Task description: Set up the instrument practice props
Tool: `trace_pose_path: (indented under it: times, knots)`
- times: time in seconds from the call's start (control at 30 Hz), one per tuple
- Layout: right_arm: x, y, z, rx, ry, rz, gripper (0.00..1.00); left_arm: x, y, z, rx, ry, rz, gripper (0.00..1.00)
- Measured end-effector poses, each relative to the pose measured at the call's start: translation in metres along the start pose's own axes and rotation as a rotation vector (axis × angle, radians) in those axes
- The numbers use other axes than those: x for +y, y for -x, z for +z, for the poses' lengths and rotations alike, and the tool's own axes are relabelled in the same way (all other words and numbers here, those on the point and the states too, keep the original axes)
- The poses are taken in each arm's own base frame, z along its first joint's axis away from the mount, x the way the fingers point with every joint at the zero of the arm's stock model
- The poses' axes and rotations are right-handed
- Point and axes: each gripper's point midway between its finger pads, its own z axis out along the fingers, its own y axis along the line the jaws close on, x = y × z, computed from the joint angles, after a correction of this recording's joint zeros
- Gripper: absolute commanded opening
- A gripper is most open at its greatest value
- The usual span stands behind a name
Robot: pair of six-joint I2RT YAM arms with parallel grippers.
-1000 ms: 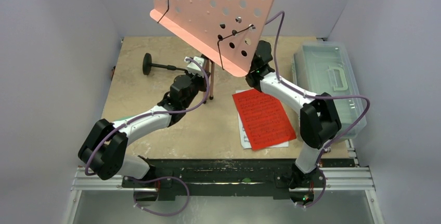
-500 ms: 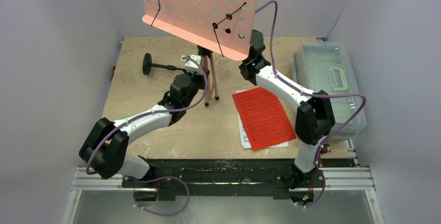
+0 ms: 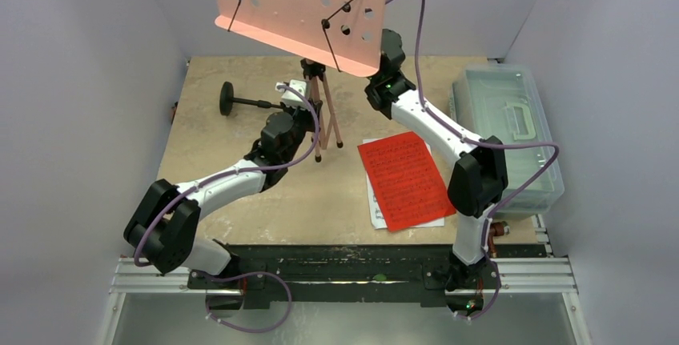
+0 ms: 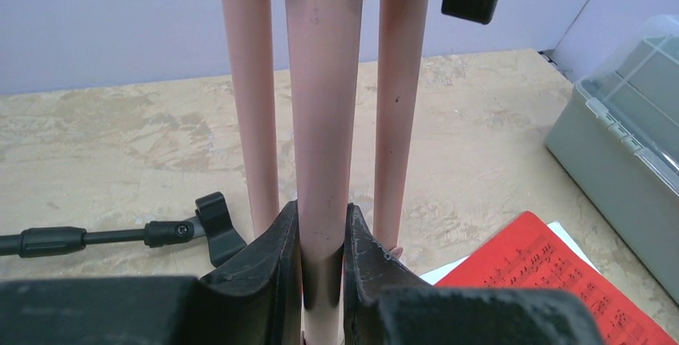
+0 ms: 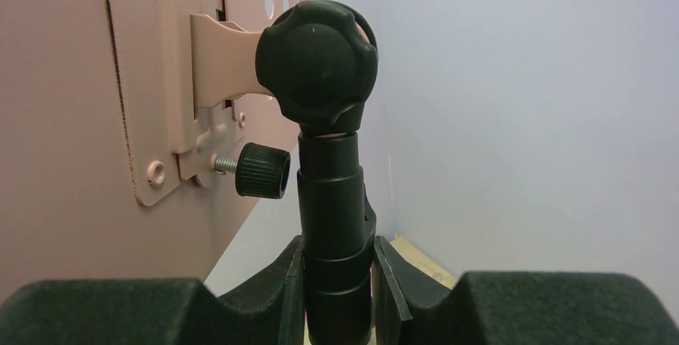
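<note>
Pink music stand (image 3: pixel 300 5) is upright btw your two grippers, desk way up top, legs looking folded in close to the pole. Left gripper (image 4: pixel 321 221) is clamped on the pink centre tube, w/ a leg tube just either side of the fingers. Right gripper (image 5: pixel 336 245) is pinched round the black upper shaft, w/ the desk's back plate up-left of the fingertips.

Clear box (image 3: pixel 504 133) sits well off to the right of the right fingers, not part of the job. Red and white pages (image 3: pixel 404 181) lie flat on the table (image 3: pixel 240 145), below-right of the left fingers. Small black stand (image 3: pixel 240 103) lies on its side just left of those fingers. Black knob (image 5: pixel 317 63) sits right above the right fingertips.

IMO you're on the stand-it-up step. Can't tell if the feet bear on the table. Next move prob calls for spreading the legs so it stands w/o you, so don't let go w/ both at once. Pages go on after that.
</note>
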Motion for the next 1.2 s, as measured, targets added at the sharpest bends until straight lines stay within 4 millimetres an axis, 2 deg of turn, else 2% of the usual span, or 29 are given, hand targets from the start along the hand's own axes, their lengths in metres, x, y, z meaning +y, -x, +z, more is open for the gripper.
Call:
trace_pose_path:
  times: [0.23, 0.53, 0.63, 0.87, 0.9, 1.0, 1.1, 1.2]
  knots:
    - [0.005, 0.009, -0.011, -0.068, 0.041, -0.018, 0.0, 0.002, 0.003, 0.001, -0.012, 0.006, 0.038, 0.0]
    - [0.021, 0.031, -0.03, -0.126, 0.082, -0.065, 0.0, -0.01, 0.005, 0.0, -0.046, -0.043, 0.047, 0.0]
    - [0.024, 0.029, -0.032, -0.117, 0.095, -0.067, 0.0, -0.012, 0.001, -0.004, -0.047, -0.059, 0.028, 0.0]
    - [0.018, 0.006, -0.038, -0.067, 0.085, -0.007, 0.0, -0.011, -0.023, -0.021, 0.016, -0.084, -0.012, 0.0]
    - [0.018, 0.002, -0.039, -0.06, 0.084, 0.005, 0.0, -0.011, -0.027, -0.025, 0.025, -0.091, -0.015, 0.01]
    - [0.02, 0.001, -0.041, -0.072, 0.09, 0.025, 0.0, -0.014, -0.025, -0.032, 0.033, -0.121, -0.028, 0.18]
    - [0.022, 0.001, -0.045, -0.097, 0.104, 0.039, 0.0, -0.018, -0.024, -0.034, 0.048, -0.14, -0.038, 0.3]
    - [0.023, 0.004, -0.053, -0.116, 0.122, 0.042, 0.0, -0.023, -0.023, -0.032, 0.082, -0.155, -0.057, 0.37]
